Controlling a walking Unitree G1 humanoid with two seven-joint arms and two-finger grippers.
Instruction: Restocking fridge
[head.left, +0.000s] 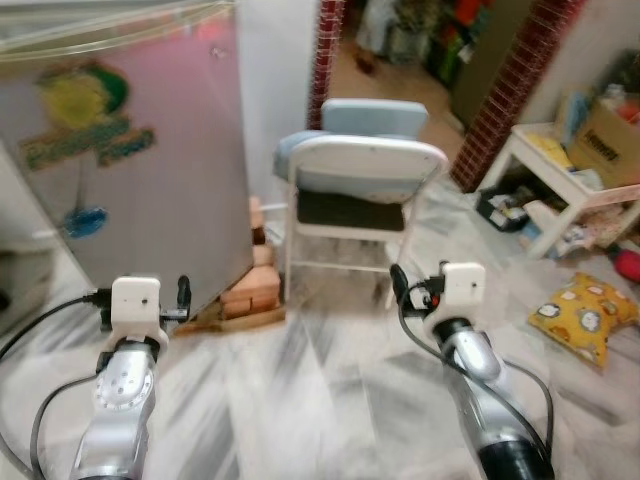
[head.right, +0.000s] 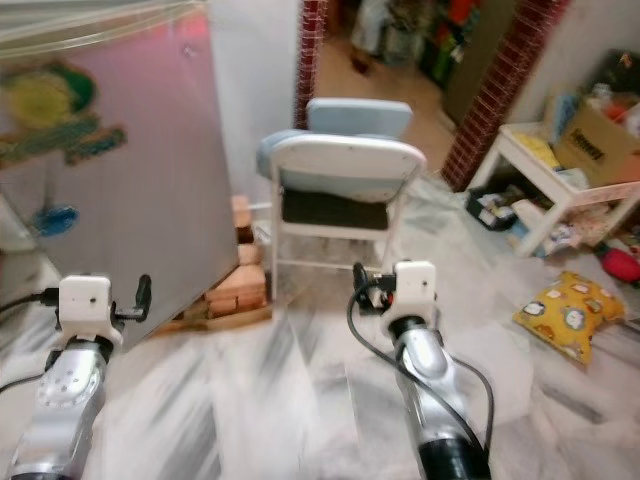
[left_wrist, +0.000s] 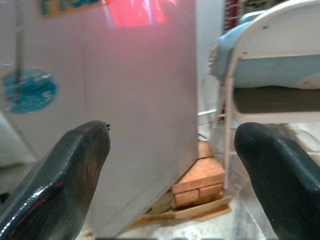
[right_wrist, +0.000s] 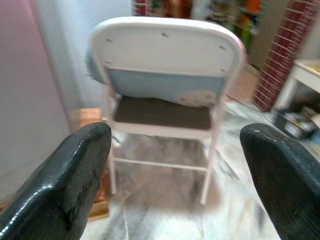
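A grey-veined white marble floor (head.left: 330, 390) runs back past two red brick pillars (head.left: 510, 95) toward a blurred doorway at twelve o'clock. The pale grey fridge (head.left: 140, 170), the thing to be restocked, stands at ten o'clock on a stack of orange bricks and wooden slats (head.left: 250, 295); its side carries a yellow-and-green sticker (head.left: 85, 115) and a blue round sticker (head.left: 85, 220), both too blurred for any lettering to be read. Just beside it at twelve o'clock is a white metal folding chair with a dark seat (head.left: 365, 180), with a light blue cushion (head.left: 375, 115) behind its backrest. At two o'clock a low white table (head.left: 565, 185) bears a brown cardboard box with dark printing (head.left: 605, 145) that cannot be read; what is inside cannot be told. A yellow patterned cushion (head.left: 585, 315) lies on the floor at three o'clock. The left gripper (left_wrist: 172, 170) hangs before the fridge's lower corner, fingers spread wide and empty. The right gripper (right_wrist: 175, 175) faces the chair's back, its fingers likewise wide apart with nothing between them.
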